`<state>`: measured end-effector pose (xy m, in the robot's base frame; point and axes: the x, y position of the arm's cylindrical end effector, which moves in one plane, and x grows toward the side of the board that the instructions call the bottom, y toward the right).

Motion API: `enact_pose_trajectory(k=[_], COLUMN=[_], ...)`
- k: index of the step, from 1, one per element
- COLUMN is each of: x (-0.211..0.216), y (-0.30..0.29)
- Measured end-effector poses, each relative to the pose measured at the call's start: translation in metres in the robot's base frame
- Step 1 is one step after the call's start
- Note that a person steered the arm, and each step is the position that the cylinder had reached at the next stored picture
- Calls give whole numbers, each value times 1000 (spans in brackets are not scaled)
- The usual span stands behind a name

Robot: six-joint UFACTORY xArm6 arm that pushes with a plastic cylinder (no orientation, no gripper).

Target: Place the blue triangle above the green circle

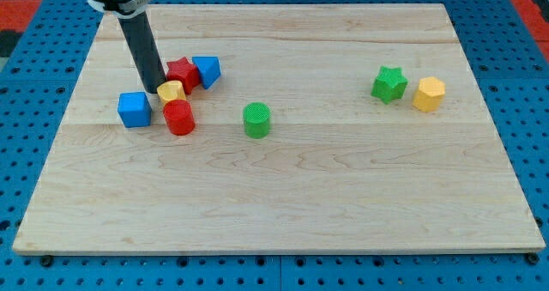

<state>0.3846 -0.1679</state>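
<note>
my tip [159,91] has no claw to clench; it sits just left of the yellow block [171,91]. the blue triangle [207,70] lies up and right of it, beyond the red star [182,73], with the green circle [256,119] further right and lower on the tabletop [343,188].

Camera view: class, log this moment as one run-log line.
my tip: left of yellow block | blue triangle: upper-left of green circle, apart | step: pending

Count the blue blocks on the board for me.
2. The blue cube sits at the view's left, left of my tip. The blue triangle is right of the red star. None seems hidden, though the rod covers a little.
</note>
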Motion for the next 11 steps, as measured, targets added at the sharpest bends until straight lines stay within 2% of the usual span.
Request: enact_pose_trajectory(k=[2, 3, 4, 5, 6, 7, 8, 11], x=[45, 23, -15, -59, -70, -39, -27, -9], y=[6, -37, -26, 16, 55, 48, 52, 91])
